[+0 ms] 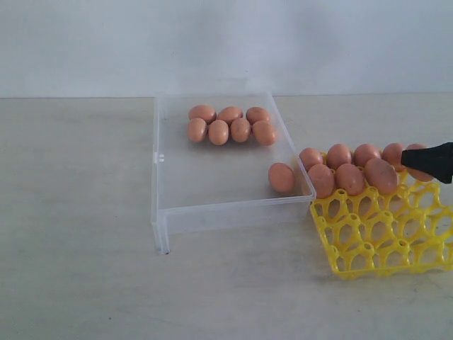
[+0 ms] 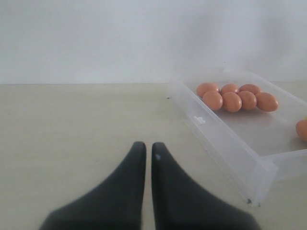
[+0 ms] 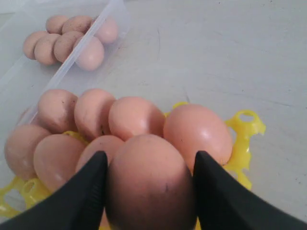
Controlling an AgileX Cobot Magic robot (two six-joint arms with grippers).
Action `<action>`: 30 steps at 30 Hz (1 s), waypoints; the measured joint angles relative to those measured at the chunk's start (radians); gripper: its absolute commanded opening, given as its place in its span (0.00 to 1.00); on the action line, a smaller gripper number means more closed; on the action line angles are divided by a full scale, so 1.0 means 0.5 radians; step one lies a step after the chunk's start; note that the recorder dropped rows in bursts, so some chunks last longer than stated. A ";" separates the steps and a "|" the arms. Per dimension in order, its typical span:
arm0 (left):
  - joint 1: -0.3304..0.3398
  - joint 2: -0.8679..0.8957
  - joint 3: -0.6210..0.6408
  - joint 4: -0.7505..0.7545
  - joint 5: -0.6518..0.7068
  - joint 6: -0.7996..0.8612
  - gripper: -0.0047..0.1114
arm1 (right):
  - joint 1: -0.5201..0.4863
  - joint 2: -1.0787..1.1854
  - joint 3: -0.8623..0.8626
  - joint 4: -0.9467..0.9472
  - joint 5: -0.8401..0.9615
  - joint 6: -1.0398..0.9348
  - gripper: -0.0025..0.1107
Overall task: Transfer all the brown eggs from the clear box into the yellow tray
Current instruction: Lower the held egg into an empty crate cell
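Nearest in the exterior view is the yellow tray (image 1: 364, 244), its near cells bare. The right gripper (image 1: 410, 159) reaches over its far row, where seven brown eggs (image 1: 350, 178) sit packed in two rows just beside its tip. Well apart from that gripper, past the tray's edge, the clear box (image 1: 212, 216) holds a cluster (image 1: 230, 124) of seven more at its far end and a lone egg (image 1: 281, 177) in the corner nearest the tray. From the left wrist view, the left gripper (image 2: 148, 146) hovers over bare table (image 2: 72, 124), jaws drawn to a thin slit with nothing between them. The box stands ahead of it and off to one side, apart from the tips. From the right wrist view, the held egg (image 3: 148, 191) fills the gap between the two black fingers (image 3: 91, 191), which press on both its flanks, so the tool is clamped fairly wide around it. Other tray eggs crowd just beyond the tips. Whether it is already seated in a cell I cannot tell. It looks to me like the placing step, with about half the eggs across. Next, I'd judge, the jaws must let go gently once the egg is settled and lift clear without nudging its neighbours. After that the lone egg is the closest one to that gripper.
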 measured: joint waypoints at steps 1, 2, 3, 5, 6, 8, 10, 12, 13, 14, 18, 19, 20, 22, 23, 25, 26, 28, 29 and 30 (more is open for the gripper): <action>0.000 0.000 0.000 0.000 0.000 0.000 0.08 | 0.000 0.017 0.000 0.005 0.000 -0.021 0.02; 0.000 0.000 0.000 0.000 0.000 0.000 0.08 | 0.000 0.041 0.000 0.023 -0.017 -0.052 0.02; 0.000 0.000 0.000 0.000 0.000 0.000 0.08 | 0.000 0.063 0.000 0.042 -0.033 -0.090 0.02; 0.000 0.000 0.000 0.000 0.000 0.000 0.08 | 0.000 0.106 0.000 0.092 -0.090 -0.185 0.02; 0.000 0.000 0.000 0.000 0.000 0.000 0.08 | 0.000 0.111 0.000 0.101 -0.100 -0.201 0.05; 0.000 0.000 0.000 0.000 0.000 0.000 0.08 | 0.000 0.124 0.000 0.154 -0.118 -0.236 0.18; 0.000 0.000 0.000 0.000 0.000 0.000 0.08 | 0.000 0.124 0.000 0.194 -0.118 -0.252 0.35; 0.000 0.000 0.000 0.000 0.000 0.000 0.08 | 0.000 0.129 0.000 0.226 -0.118 -0.252 0.39; 0.000 0.000 0.000 0.000 0.000 0.000 0.08 | 0.000 0.134 0.000 0.233 -0.118 -0.252 0.39; 0.000 0.000 0.000 0.000 0.000 0.000 0.08 | 0.000 0.138 0.000 0.235 -0.118 -0.252 0.39; 0.000 0.000 0.000 0.000 0.000 0.000 0.08 | 0.000 0.139 0.000 0.235 -0.118 -0.252 0.39; 0.000 0.000 0.000 0.000 0.000 0.000 0.08 | 0.000 0.139 0.000 0.235 -0.114 -0.252 0.39; 0.000 0.000 0.000 0.000 0.000 0.000 0.08 | 0.000 0.139 0.000 0.238 -0.102 -0.252 0.39; 0.000 0.000 0.000 0.000 0.000 0.000 0.08 | 0.000 0.139 0.000 0.265 -0.082 -0.252 0.43; 0.000 0.000 0.000 0.000 0.000 0.000 0.08 | 0.000 0.139 0.000 0.284 -0.069 -0.252 0.45; 0.000 0.000 0.000 0.000 0.000 0.000 0.08 | 0.000 0.140 0.000 0.295 -0.061 -0.252 0.45; 0.000 0.000 0.000 0.000 0.000 0.000 0.08 | 0.005 0.143 0.000 0.300 -0.061 -0.252 0.45; 0.000 0.000 0.000 0.000 0.000 0.000 0.08 | 0.033 0.154 0.000 0.312 -0.056 -0.252 0.45; 0.000 0.000 0.000 0.000 0.000 0.000 0.08 | 0.050 0.168 0.000 0.312 -0.056 -0.252 0.45; 0.000 0.000 0.000 0.000 0.000 0.000 0.08 | 0.075 0.184 0.000 0.316 -0.056 -0.252 0.45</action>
